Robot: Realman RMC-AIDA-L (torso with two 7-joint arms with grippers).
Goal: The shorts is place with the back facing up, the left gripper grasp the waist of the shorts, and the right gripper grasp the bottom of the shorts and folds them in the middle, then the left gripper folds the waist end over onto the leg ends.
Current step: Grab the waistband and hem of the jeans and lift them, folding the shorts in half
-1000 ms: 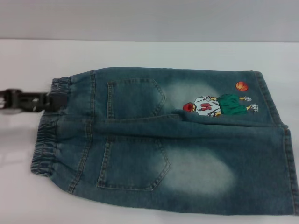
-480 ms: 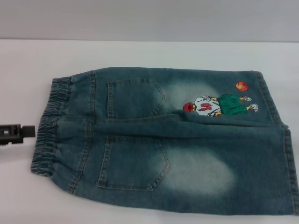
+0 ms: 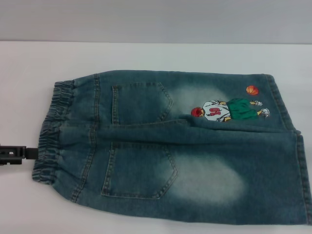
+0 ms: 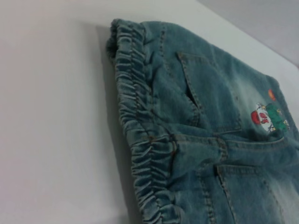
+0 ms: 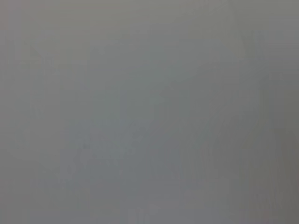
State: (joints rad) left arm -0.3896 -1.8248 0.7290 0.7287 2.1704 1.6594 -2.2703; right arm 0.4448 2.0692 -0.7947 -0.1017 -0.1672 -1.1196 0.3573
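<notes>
From the head camera, the shorts [image 3: 175, 146] lie flat on the white table [image 3: 146, 56] with the two back pockets facing up, which suits a fold across the middle. The waist of the shorts [image 3: 48, 131] is at nine o'clock and the bottom of the shorts [image 3: 292, 146] at three o'clock, with the cartoon print [image 3: 226, 108] toward one o'clock, close to the far hem. The left gripper [image 3: 17, 153] pokes in at nine o'clock, low on the table and level with the near half of the waistband. Its tip sits just beside the gathered band, perhaps touching it; I cannot tell whether its fingers are apart or together. It looks lined up to take the waist, a grasp not yet made. The right gripper is out of sight here.

The left wrist camera looks along the waistband [image 4: 140, 140], whose ruffled edge lies on the table with the pockets and the print [image 4: 268, 119] beyond. None of that arm's fingers show, and no cloth is lifted.

The right wrist camera shows only a plain grey field, neither shorts nor fingers, so that arm is probably parked away from the hems.
</notes>
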